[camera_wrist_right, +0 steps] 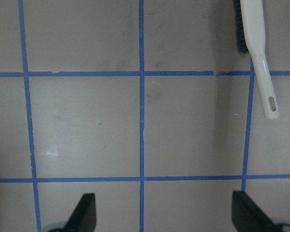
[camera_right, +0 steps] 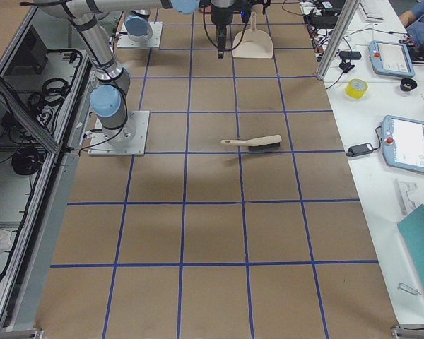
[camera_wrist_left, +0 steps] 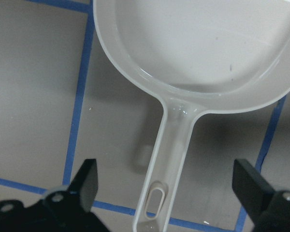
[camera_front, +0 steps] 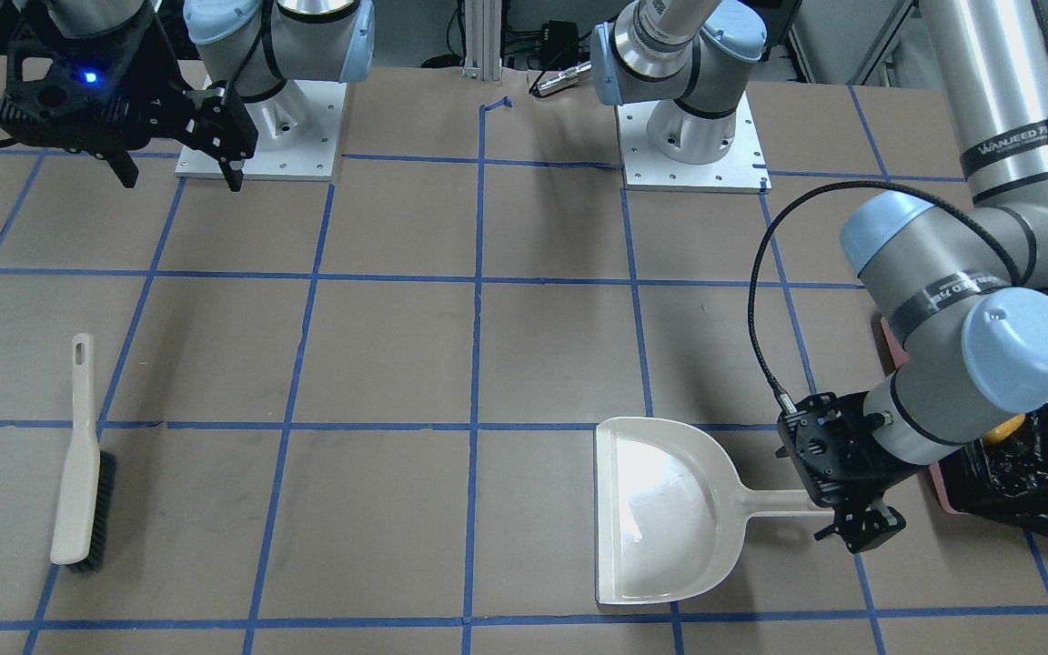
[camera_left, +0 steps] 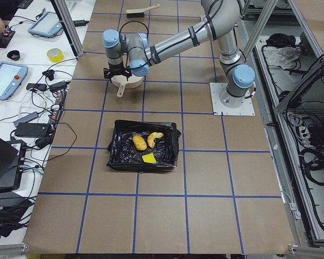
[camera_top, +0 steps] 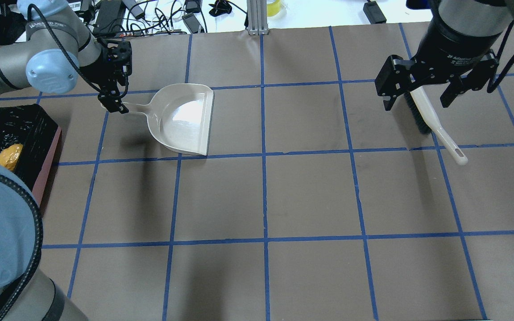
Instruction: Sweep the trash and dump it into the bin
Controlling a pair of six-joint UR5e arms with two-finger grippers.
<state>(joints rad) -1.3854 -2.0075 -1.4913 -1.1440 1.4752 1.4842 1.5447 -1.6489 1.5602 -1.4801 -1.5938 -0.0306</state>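
Note:
The trash lies in the bin (camera_left: 119,154), a pink box lined with a black bag: an orange-brown lump (camera_left: 139,142), a pale crescent (camera_left: 155,138) and a yellow-green wedge (camera_left: 149,158). In the overhead view only the lump (camera_top: 9,156) shows in the bin (camera_top: 49,165). The beige dustpan (camera_top: 185,118) lies empty on the table. My left gripper (camera_top: 113,101) is open over the end of its handle (camera_wrist_left: 171,145), with its fingers (camera_wrist_left: 87,181) on either side and not touching it. My right gripper (camera_top: 417,101) is open and empty, high above the table, to one side of the brush (camera_top: 435,122).
The brush (camera_front: 83,464) lies flat on the table, bristles sideways, far from the dustpan (camera_front: 670,509). The bin (camera_front: 942,478) stands close beside my left gripper (camera_front: 862,529). Brown paper with blue tape lines covers the table. Tablets and tape rolls lie on a side bench (camera_right: 403,141).

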